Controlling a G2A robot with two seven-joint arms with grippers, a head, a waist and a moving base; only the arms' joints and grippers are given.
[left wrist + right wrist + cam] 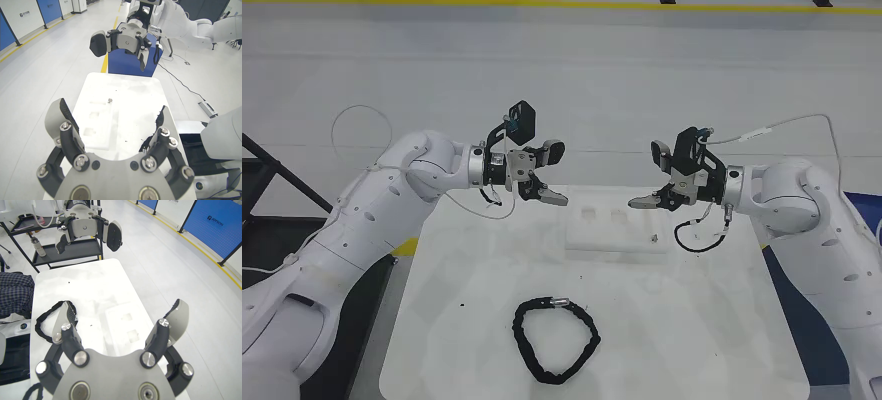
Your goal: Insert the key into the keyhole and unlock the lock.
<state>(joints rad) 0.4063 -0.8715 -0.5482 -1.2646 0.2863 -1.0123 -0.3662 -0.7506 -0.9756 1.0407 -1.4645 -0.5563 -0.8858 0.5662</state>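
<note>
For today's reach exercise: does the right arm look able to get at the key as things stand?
Probably yes. The right gripper hangs open close to the key, which lies exposed at the end of the foam tray nearest it; nothing stands between them.

Left pincer (112, 103) spread wide above the white table (136, 113), white foam block with square recesses (100, 130) beneath, small metal key (109, 100) at its far end, right pincer (120, 56) likewise parted beyond

Robotics lab / test hall. Wide pale floor w/ yellow lane line (104, 64), blue partition panels (213, 224), black shelf cart (66, 251) w/ bottle (38, 246), power brick (208, 108) + cable on floor.
</note>
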